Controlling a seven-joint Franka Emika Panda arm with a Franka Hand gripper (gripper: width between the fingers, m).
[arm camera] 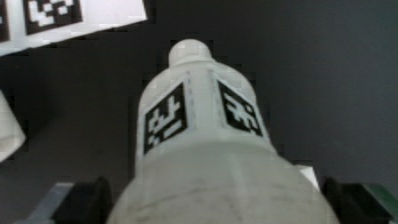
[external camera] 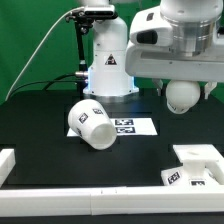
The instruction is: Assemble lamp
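My gripper [external camera: 181,84] is shut on the white bulb [external camera: 181,96] and holds it in the air at the exterior view's upper right, narrow neck down. In the wrist view the bulb [arm camera: 205,140] fills the frame, tags facing the camera, with a dark finger [arm camera: 80,202] on each side of it. The cup-like shade [external camera: 92,124] lies on its side on the black table, left of centre. The squarish base [external camera: 195,165] sits at the exterior view's lower right, below the held bulb.
The marker board [external camera: 130,126] lies flat beside the shade and shows in the wrist view [arm camera: 54,20]. The robot's glossy white body [external camera: 108,62] stands at the back. A white rail [external camera: 60,205] runs along the table's front and left edges.
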